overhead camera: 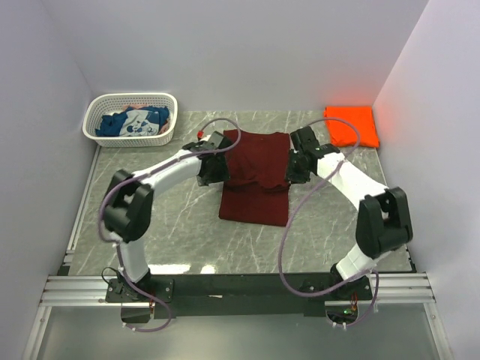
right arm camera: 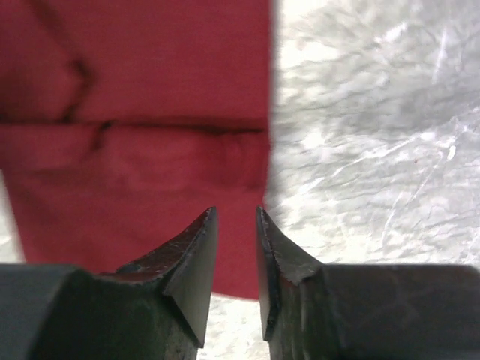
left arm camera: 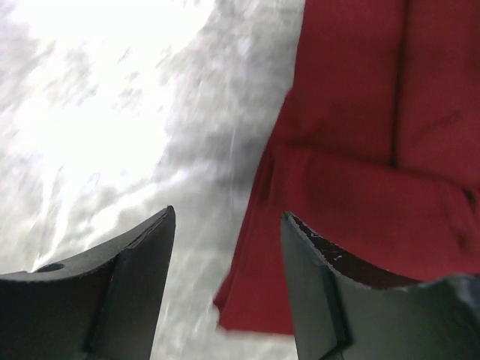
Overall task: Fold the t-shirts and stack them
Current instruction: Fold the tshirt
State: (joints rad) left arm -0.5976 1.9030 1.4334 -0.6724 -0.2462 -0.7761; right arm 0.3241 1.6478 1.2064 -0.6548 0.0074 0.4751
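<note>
The maroon t-shirt (overhead camera: pixel 255 180) lies flat in the middle of the table, its lower part folded up over itself. My left gripper (overhead camera: pixel 213 172) hovers at the shirt's left edge and my right gripper (overhead camera: pixel 297 171) at its right edge. In the left wrist view the left gripper (left arm camera: pixel 229 217) is open wide, with the maroon cloth (left arm camera: pixel 360 150) lying loose beneath. The right gripper (right arm camera: pixel 236 211) stands open by a narrow gap over the shirt's edge (right arm camera: pixel 135 112), gripping nothing. A folded orange t-shirt (overhead camera: pixel 351 125) rests at the back right. A blue t-shirt (overhead camera: pixel 135 122) is bunched in the basket.
A white lattice basket (overhead camera: pixel 133 98) stands at the back left corner. Walls close in the table on the left, back and right. Grey marbled tabletop (overhead camera: pixel 172 225) shows around the maroon shirt.
</note>
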